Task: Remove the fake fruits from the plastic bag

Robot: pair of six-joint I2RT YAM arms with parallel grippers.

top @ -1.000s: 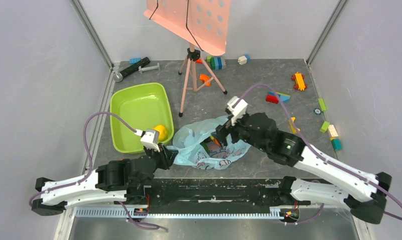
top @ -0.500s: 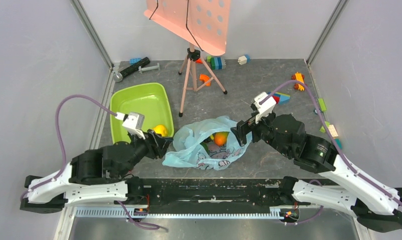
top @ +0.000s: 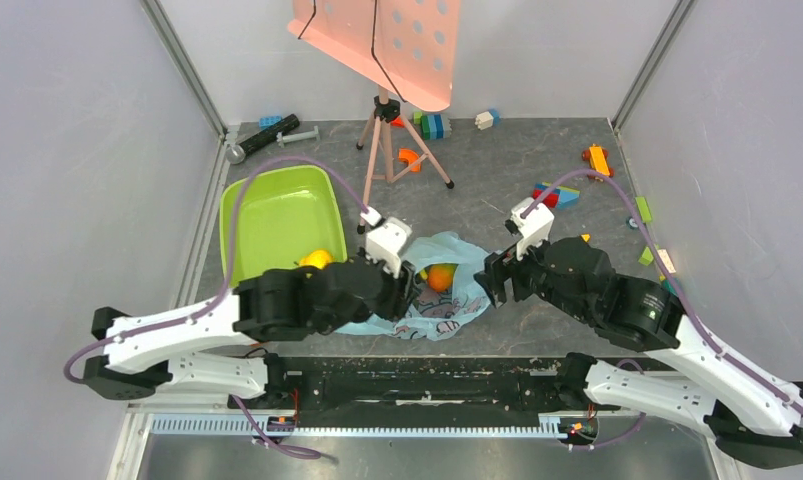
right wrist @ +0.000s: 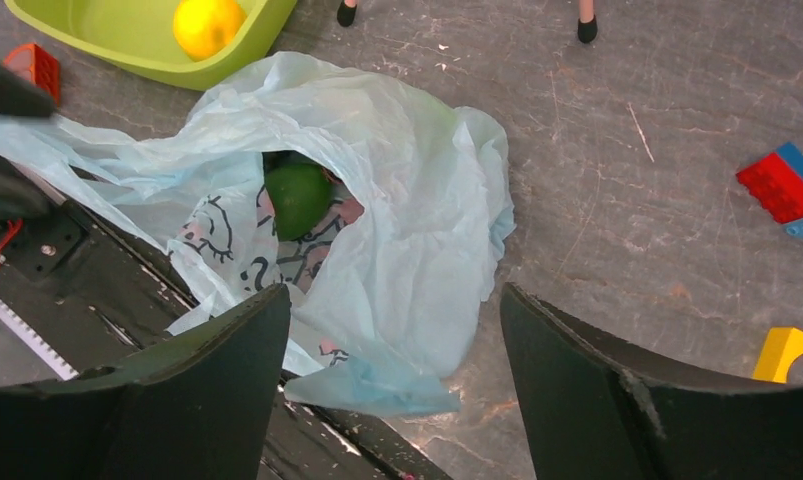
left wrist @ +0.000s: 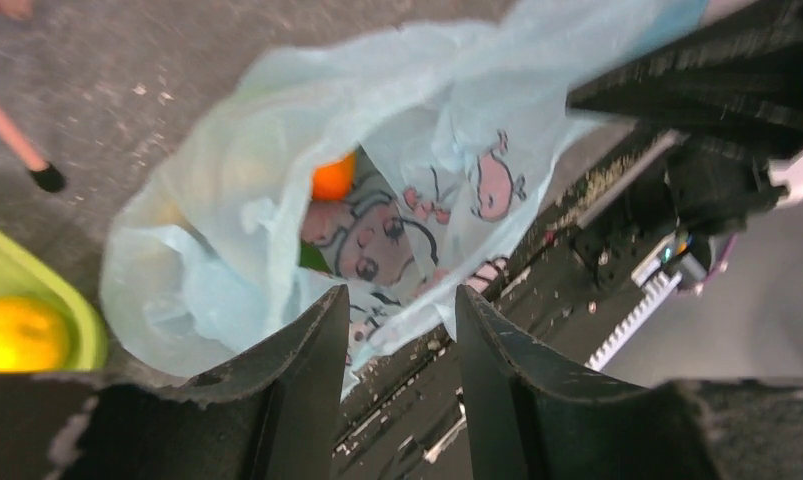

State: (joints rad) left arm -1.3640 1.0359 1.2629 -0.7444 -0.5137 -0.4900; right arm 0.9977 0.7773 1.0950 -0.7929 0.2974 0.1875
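The light-blue plastic bag (top: pixel 447 300) lies crumpled near the front edge, between my arms; it also shows in the left wrist view (left wrist: pixel 237 180) and the right wrist view (right wrist: pixel 407 200). An orange fruit (top: pixel 439 276) shows in its mouth, and also in the left wrist view (left wrist: pixel 333 178). A green fruit (right wrist: pixel 297 197) lies inside. A yellow fruit (top: pixel 315 259) sits in the lime-green tub (top: pixel 267 215). My left gripper (left wrist: pixel 397 310) is open and empty over the bag's near edge. My right gripper (right wrist: pixel 392 320) is open and empty above the bag's right side.
A pink-legged tripod (top: pixel 392 140) with a pink perforated panel stands behind the bag. Toy bricks (top: pixel 555 194) lie scattered at the right and back. A black tool (top: pixel 267 135) lies at the back left. The black rail (top: pixel 427 385) runs along the front edge.
My left arm has swung right from the tub to the bag's left side. My right gripper has pulled back from above the bag to its right edge, empty.
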